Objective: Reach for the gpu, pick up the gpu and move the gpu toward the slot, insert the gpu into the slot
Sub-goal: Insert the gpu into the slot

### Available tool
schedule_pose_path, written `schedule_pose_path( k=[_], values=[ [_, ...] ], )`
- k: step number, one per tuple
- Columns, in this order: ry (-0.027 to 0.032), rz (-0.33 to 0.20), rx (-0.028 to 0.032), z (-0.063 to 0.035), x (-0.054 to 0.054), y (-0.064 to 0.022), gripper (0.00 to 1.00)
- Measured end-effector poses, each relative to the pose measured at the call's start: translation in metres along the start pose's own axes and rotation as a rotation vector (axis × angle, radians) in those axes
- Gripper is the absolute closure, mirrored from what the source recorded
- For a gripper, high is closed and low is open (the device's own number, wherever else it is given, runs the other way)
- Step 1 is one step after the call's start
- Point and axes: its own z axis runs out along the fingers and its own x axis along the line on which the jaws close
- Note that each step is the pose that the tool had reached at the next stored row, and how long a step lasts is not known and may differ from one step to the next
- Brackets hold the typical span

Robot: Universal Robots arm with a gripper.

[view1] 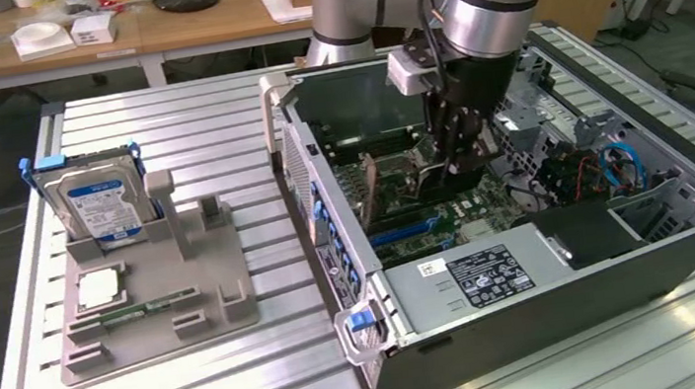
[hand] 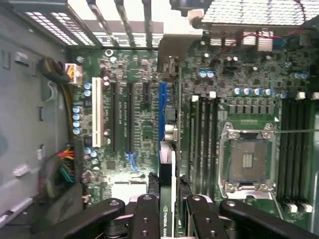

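My gripper (view1: 456, 169) is down inside the open computer case (view1: 671, 234), shut on the gpu (view1: 415, 178). The wrist view looks along the gpu (hand: 166, 167) edge-on: a thin dark card with a green-lettered label, clamped between the black fingers (hand: 145, 211). The card hangs a little above the motherboard (hand: 134, 129), roughly in line with the long blue slot (hand: 162, 107). Whether its lower edge touches the slot I cannot tell. Blue slots (view1: 406, 229) show on the board just in front of the gripper in the exterior view.
A CPU socket (hand: 247, 158) and memory slots (hand: 202, 139) lie beside the blue slot. A power supply (view1: 484, 277) and cables (view1: 610, 167) crowd the case. On the exterior view's left, a grey holder (view1: 154, 298) carries a blue-labelled hard drive (view1: 97, 200).
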Motion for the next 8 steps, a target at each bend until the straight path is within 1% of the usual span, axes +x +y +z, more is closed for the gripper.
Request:
schedule_pose_path(
  k=[2,5,6,8],
  values=[
    [-0.0001,0.0,0.0001,0.0009,0.002,0.0035,0.75],
    [-0.0001,0.0,0.0001,0.0025,0.002,0.0129,0.75],
    [0.0,0.0,-0.0001,0.0031,0.003,0.0145,0.75],
    [0.0,0.0,0.0,0.0052,0.004,0.0149,0.75]
  ],
)
